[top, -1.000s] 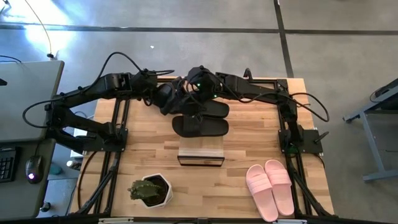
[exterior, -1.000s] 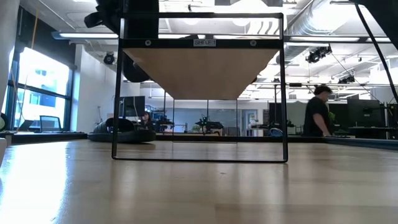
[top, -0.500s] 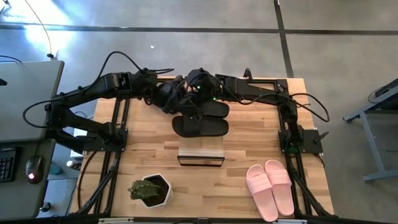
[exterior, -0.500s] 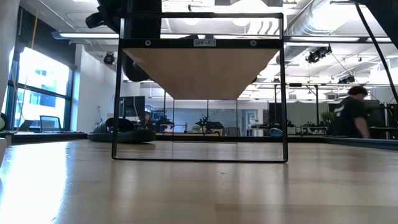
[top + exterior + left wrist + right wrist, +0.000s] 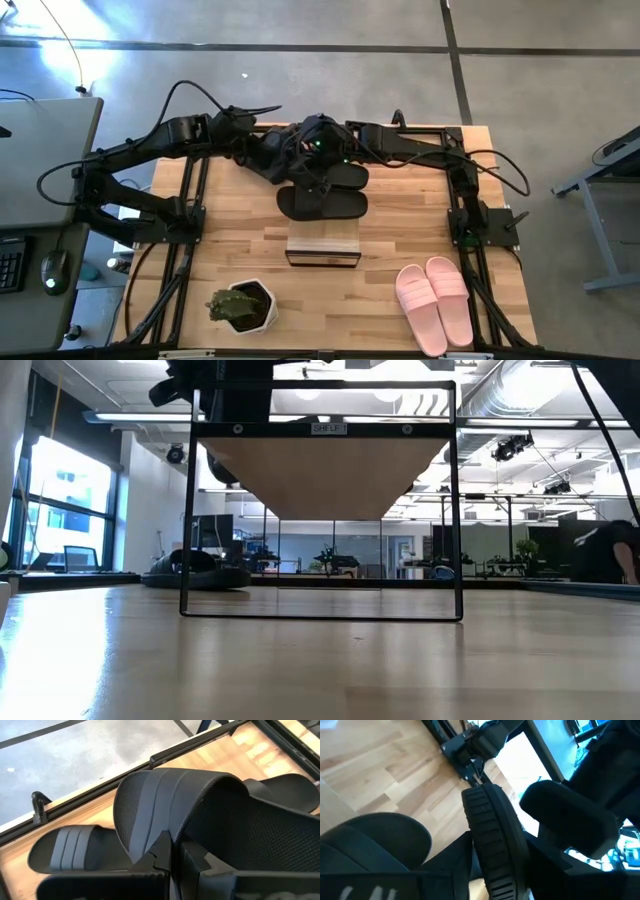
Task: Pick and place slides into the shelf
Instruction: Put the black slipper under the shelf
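Above the table's far middle, both grippers meet on one black slide point(image 5: 210, 815), held in the air. My left gripper point(image 5: 174, 856) is shut on its strap, and my right gripper point(image 5: 495, 865) is shut on its sole. In the high view the two arms cover this slide; my left gripper point(image 5: 258, 143) and my right gripper point(image 5: 308, 152) stand close together. Two more black slides point(image 5: 322, 205) point(image 5: 348, 178) lie flat on top of the shelf beside them. The shelf point(image 5: 323, 246) stands just nearer. A pink pair point(image 5: 435, 300) lies at the near right. My left gripper pinches the edge of the slide's wide strap point(image 5: 162, 832) between its two shut fingers, slanting down from the table's left. The slide is lifted clear of the table, with its footbed point(image 5: 260, 835) tilted. My right gripper has the slide's ridged sole point(image 5: 492, 830) edge-on between its two fingers, one finger point(image 5: 452, 857) on each flat side. It comes slanting down from the table's right. The slide is clear of the table, and the strap point(image 5: 370, 840) stands off to one side.
A potted plant point(image 5: 243, 305) stands at the near left. In the low view the shelf's black frame point(image 5: 456, 500) and wood top fill the middle, with a black slide point(image 5: 195, 574) on the table behind it. Bare wood lies between the shelf and the pink pair.
Both grippers have stayed in place above the far middle and turned a little at the wrist, tipping the held slide between them. Neither has let go. A person in the room beyond has walked off to the right.
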### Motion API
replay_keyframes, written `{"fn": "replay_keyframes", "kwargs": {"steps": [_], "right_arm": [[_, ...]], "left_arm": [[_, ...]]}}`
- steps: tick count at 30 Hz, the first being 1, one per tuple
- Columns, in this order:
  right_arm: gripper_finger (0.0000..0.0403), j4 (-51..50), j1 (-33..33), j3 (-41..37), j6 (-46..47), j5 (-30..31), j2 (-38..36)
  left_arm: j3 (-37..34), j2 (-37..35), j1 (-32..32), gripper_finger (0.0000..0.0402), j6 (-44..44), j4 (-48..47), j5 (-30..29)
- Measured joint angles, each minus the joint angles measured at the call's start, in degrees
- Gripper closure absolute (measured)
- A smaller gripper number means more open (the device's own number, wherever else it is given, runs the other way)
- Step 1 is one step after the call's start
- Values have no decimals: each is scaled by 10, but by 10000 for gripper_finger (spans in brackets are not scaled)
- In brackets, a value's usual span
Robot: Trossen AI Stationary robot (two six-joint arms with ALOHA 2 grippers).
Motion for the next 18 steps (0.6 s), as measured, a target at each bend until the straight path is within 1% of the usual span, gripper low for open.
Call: {"fn": "replay_keyframes", "kwargs": {"steps": [5,11,14,18], "right_arm": [[298,-3,9,0,-21,33,0],[357,-19,10,-1,-17,35,0],[363,-20,10,-1,-8,35,0],[363,-18,10,-1,-5,36,0]], "left_arm": [[0,0,0,401,4,4,6],[0,-4,0,399,22,4,10],[1,-10,0,385,32,5,18],[1,-22,0,352,45,9,32]]}}
